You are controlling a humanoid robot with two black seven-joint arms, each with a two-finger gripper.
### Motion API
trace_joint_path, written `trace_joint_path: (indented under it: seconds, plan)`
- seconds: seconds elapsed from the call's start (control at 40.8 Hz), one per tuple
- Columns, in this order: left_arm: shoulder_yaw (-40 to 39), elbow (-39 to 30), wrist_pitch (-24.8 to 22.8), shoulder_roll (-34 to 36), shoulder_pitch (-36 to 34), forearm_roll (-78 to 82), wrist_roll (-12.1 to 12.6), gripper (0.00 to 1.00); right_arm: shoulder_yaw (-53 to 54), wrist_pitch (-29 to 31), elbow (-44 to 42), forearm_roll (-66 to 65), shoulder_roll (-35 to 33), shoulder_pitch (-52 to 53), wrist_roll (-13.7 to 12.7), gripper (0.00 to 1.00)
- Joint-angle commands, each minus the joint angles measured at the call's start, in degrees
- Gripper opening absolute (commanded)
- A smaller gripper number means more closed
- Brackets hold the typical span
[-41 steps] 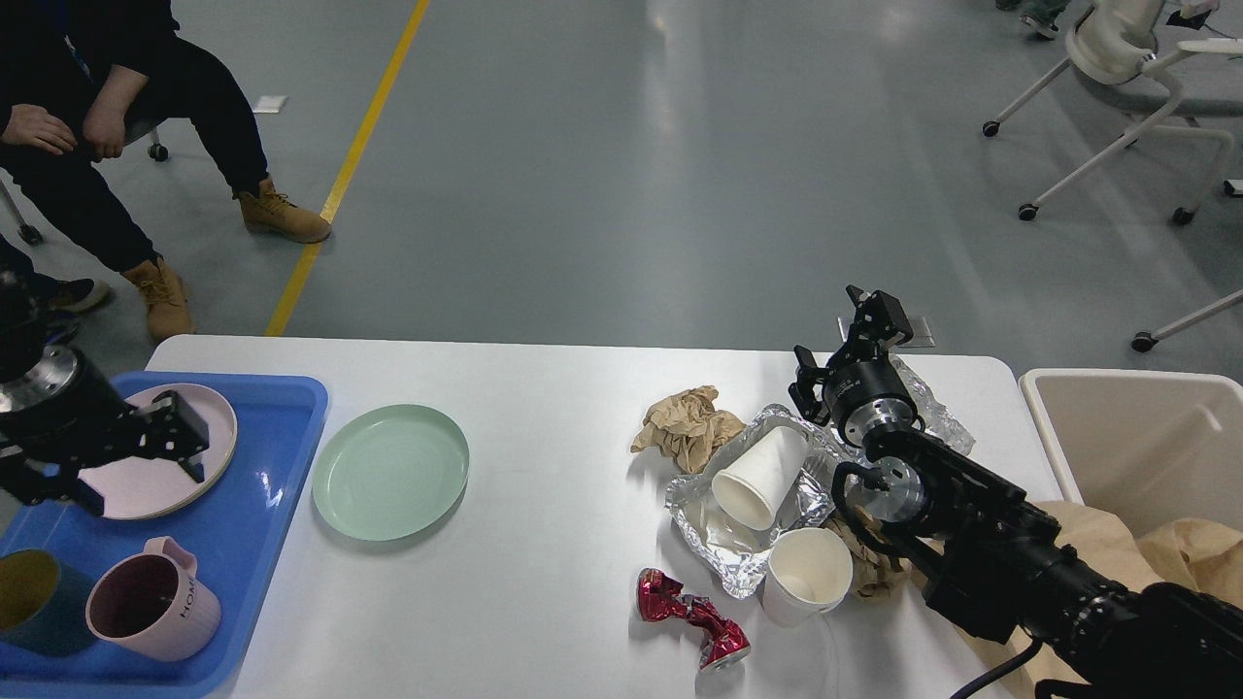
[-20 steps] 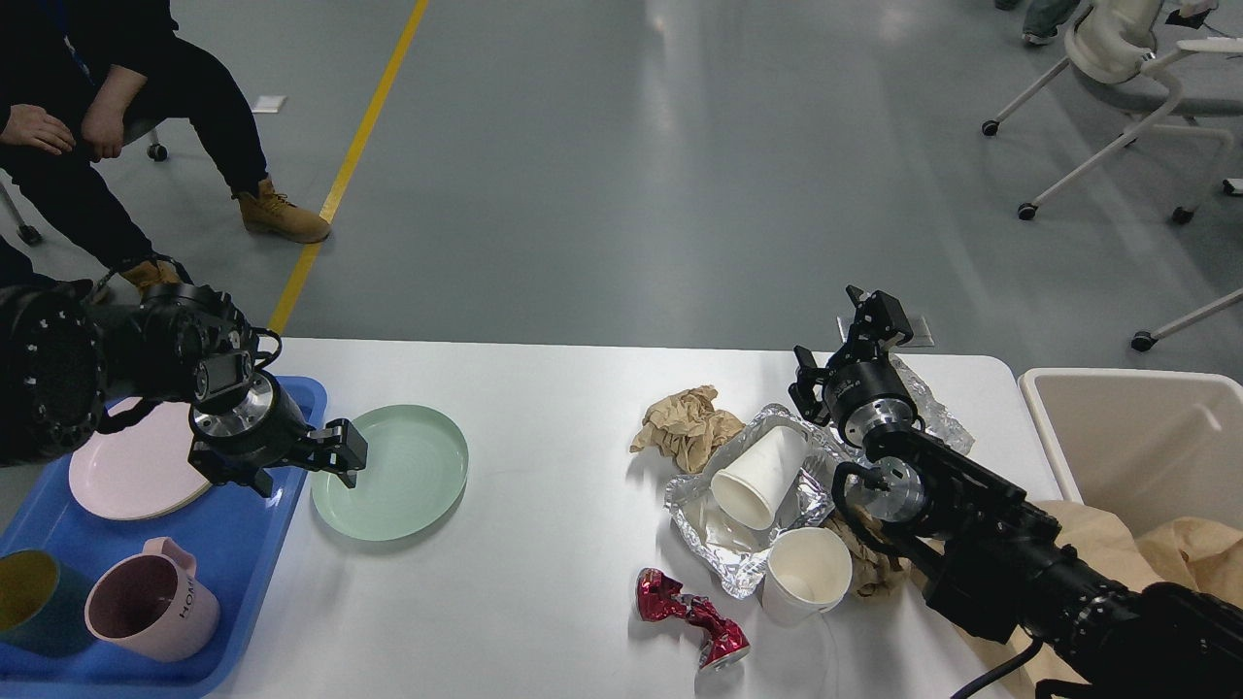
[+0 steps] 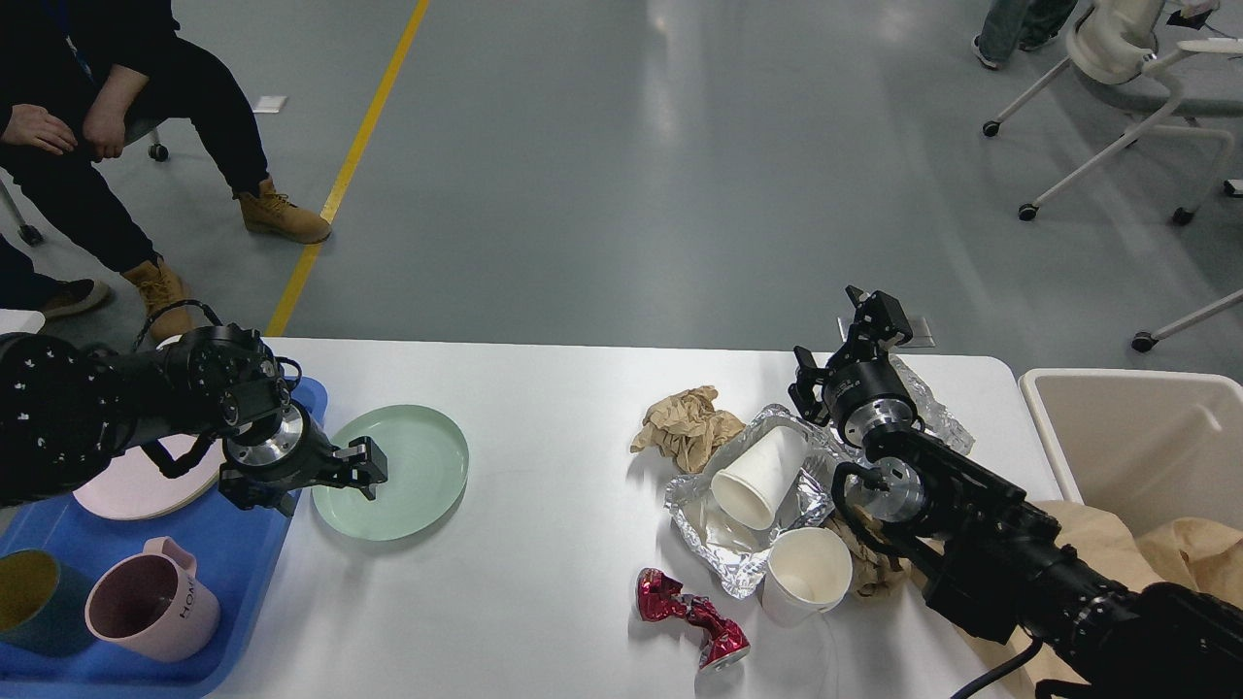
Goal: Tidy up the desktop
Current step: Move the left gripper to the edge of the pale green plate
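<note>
The white desktop holds a green plate at the left. At the right lie crumpled brown paper, a foil tray with a white paper cup on its side in it, an upright paper cup and a crushed red can. My left gripper is open at the green plate's left rim, one finger over the plate. My right gripper is open and empty, raised above the foil tray's far end.
A blue tray at the left edge holds a pink plate, a pink mug and a dark cup. A beige bin with brown paper in it stands off the right end. A seated person is at far left; chairs stand at far right.
My left arm has swung right, from over the pink plate in the blue tray to the green plate's left rim. The right arm and the litter have not moved.
</note>
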Motion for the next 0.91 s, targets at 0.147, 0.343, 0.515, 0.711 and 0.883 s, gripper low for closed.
trace_joint_path:
  seconds: [0.147, 0.343, 0.515, 0.711, 0.883]
  plan:
    - [-1.2, 0.2, 0.0, 0.2, 1.5, -1.2, 0.1, 0.91, 0.0, 0.0, 0.0, 0.0, 0.0, 0.0, 0.0, 1.0]
    - [-2.4, 1.4, 0.7, 0.2, 3.5, -1.4, 0.1, 0.91, 0.0, 0.0, 0.0, 0.0, 0.0, 0.0, 0.0, 1.0]
    - [-3.5, 4.0, 0.9, 0.3, 5.6, -1.4, 0.1, 0.9, 0.0, -0.1, 0.0, 0.0, 0.0, 0.0, 0.0, 1.0]
    - [-3.5, 6.7, 1.6, 0.3, 7.9, -2.2, 0.1, 0.87, 0.0, 0.0, 0.0, 0.0, 0.0, 0.0, 0.0, 1.0]
    - [-3.9, 7.3, 4.5, 0.2, 9.0, -2.3, 0.1, 0.83, 0.0, 0.0, 0.0, 0.0, 0.0, 0.0, 0.0, 1.0]
